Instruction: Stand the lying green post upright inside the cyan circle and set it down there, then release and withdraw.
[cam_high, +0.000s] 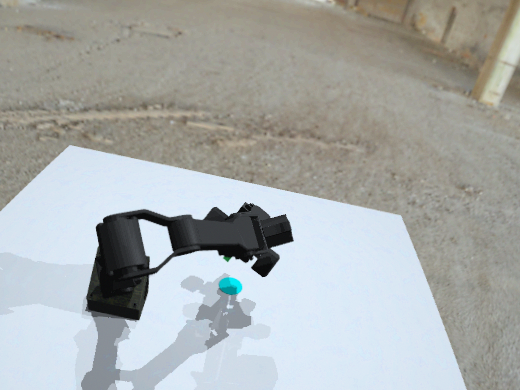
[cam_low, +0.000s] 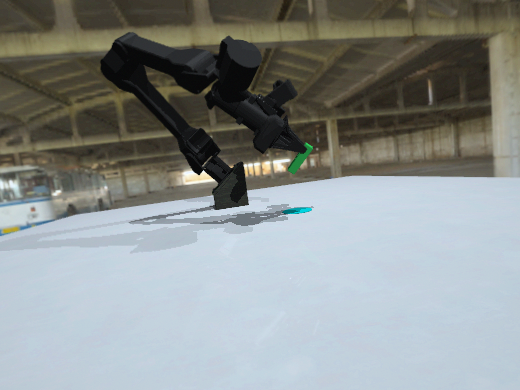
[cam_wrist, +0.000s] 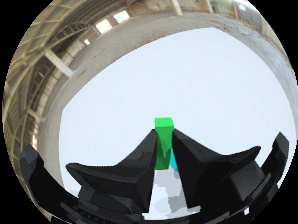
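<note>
The green post (cam_low: 298, 161) (cam_wrist: 163, 150) is held in the air, tilted, its lower end slanting down toward the arm's base in the exterior view. In the top view only a small tip of the post (cam_high: 227, 258) shows under the arm. My gripper (cam_low: 306, 148) (cam_wrist: 164, 132) is shut on the post near its upper end. The cyan circle (cam_high: 230, 286) (cam_low: 298, 210) lies flat on the table below the post, partly in shadow. In the wrist view a sliver of the circle (cam_wrist: 174, 161) shows beside the right finger, which hides the rest.
The white table (cam_high: 340, 300) (cam_low: 350, 300) (cam_wrist: 115, 110) bears the arm's dark base (cam_high: 117, 300) (cam_low: 232, 192), left of the circle in the top and exterior views. The arm's shadows fall across the table around the circle.
</note>
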